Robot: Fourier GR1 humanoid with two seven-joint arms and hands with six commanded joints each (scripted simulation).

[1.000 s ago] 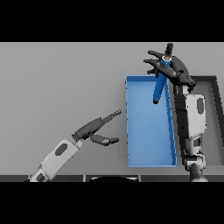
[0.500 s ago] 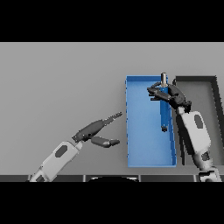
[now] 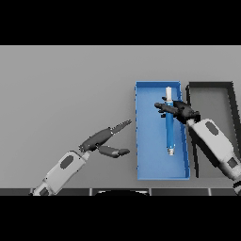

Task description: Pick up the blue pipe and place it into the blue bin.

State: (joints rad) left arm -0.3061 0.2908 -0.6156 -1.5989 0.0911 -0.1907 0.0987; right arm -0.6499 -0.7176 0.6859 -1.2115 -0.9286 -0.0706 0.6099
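Since the earlier pictures the right hand (image 3: 181, 111) has come down from above the far rim into the blue bin (image 3: 147, 141), and the blue pipe (image 3: 168, 128), which hung slanted from that hand, is still in it, between thumb and fingers, over the bin's floor. Its long axis runs from the bin's far edge toward the near edge, white tip far, pale end cap near, nearer the right long wall. The right hand's fingers are stretched out across the pipe's far third, reaching toward the bin's left wall; the pipe is held between them and the thumb. The dark bin (image 3: 212, 89) sits just beside the blue one on the right. The left hand (image 3: 104, 141) (idle, fingers relaxed and open) hovers over the table left of the bin's left wall. By my reading the placing is not done; the right hand has yet to let go of the pipe.
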